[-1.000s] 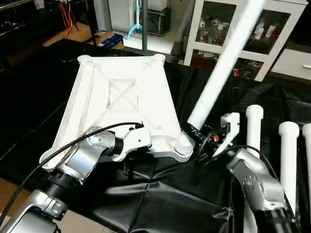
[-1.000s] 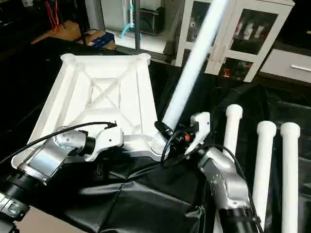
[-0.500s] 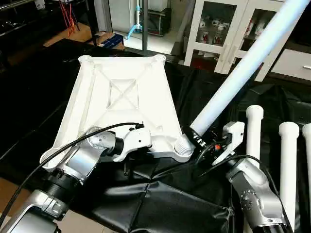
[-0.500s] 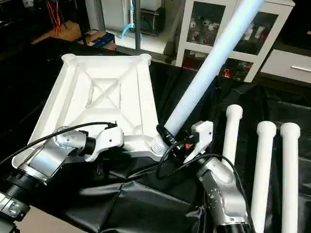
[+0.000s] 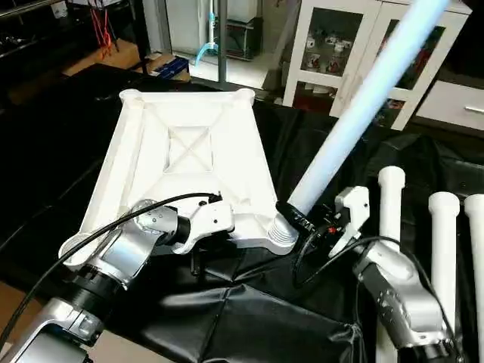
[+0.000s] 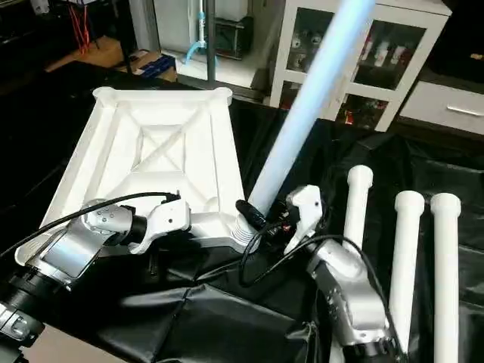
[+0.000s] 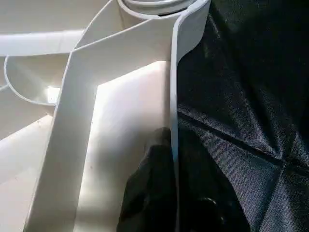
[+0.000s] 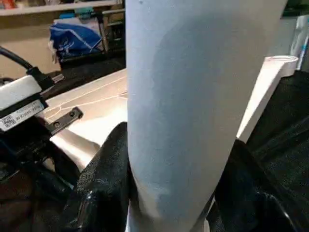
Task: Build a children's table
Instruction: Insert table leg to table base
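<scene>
Compared with a second ago, the held leg [image 5: 363, 98] leans further toward 2 o'clock; half a second ago it leaned lower still. The tabletop [image 5: 189, 162] and left gripper [image 7: 166, 159] have not shifted. The tabletop lies underside up on the black sheet [image 5: 249, 318], and the leg's lower end sits at its near right corner socket [image 5: 281, 229]. The right gripper [image 8: 174, 193] has its fingers [image 8: 104, 183] clasped around the leg just above the socket. The left gripper's fingers are pinched narrowly on the tabletop's near rim. Three spare legs [image 5: 442, 249] lie at 3 o'clock, side by side. At 12 o'clock a glass-door cabinet [image 5: 325, 45] holds small items.
</scene>
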Robot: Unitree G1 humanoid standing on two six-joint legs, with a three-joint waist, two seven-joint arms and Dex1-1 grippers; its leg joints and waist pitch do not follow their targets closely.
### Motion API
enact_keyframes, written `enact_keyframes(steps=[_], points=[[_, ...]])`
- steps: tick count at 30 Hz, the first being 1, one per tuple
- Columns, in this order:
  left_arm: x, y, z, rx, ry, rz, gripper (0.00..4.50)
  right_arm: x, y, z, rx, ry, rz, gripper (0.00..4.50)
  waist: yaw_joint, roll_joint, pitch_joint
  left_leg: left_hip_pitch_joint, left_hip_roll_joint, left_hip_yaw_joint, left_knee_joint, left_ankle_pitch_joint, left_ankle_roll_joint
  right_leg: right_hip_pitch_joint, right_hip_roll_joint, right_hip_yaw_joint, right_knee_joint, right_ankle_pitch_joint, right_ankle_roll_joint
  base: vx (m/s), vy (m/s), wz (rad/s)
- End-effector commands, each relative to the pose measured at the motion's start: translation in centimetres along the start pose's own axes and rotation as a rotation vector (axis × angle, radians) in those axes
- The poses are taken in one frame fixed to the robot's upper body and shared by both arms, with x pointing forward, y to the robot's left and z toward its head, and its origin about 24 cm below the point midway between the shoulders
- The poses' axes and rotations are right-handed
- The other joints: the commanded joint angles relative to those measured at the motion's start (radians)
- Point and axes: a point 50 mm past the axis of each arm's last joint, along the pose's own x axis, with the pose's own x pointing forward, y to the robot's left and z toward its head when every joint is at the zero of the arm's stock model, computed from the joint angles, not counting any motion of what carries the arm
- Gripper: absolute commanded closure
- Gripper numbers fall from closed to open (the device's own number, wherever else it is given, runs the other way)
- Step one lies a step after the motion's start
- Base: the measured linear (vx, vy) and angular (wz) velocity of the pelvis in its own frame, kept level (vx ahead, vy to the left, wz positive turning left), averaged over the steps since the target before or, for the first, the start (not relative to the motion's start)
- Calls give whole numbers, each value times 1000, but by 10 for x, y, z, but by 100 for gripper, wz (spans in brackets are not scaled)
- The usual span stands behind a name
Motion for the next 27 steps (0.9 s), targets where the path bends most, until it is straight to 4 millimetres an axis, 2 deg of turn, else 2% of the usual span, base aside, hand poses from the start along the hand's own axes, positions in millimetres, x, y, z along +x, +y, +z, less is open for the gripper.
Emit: enact_keyframes(steps=[1, 7, 16, 19, 27], points=[[-3, 2, -2, -30, -31, 45, 450, -12, 0, -39, 48, 240, 8, 267, 5, -7, -41, -2, 63, -37, -89, -203, 38, 35, -89, 54, -88, -362, -182, 0, 0, 0], [-1, 0, -1, -27, -31, 36, 450, -2, -5, -29, -22, 275, 66, 267, -5, -10, -40, -2, 63, -40, -90, -232, 29, 34, -88, 53, -92, -401, -178, 0, 0, 0], [2, -1, -1, -29, -33, 27, 450, 7, 2, -29, -80, 313, 136, 267, -11, -10, -39, -1, 64, -41, -92, -258, 22, 31, -88, 54, -94, -404, -179, 0, 0, 0], [2, -2, -1, -28, -32, 28, 450, 6, 2, -30, -75, 314, 132, 267, -11, -11, -39, 0, 64, -42, -92, -272, 20, 28, -89, 55, -99, -447, -165, 0, 0, 0], [2, 0, 0, -24, -35, 31, 450, -2, -4, -30, -44, 284, 59, 267, -12, -7, -39, 0, 65, -42, -94, -286, 17, 26, -88, 56, -99, -432, -168, 0, 0, 0]])
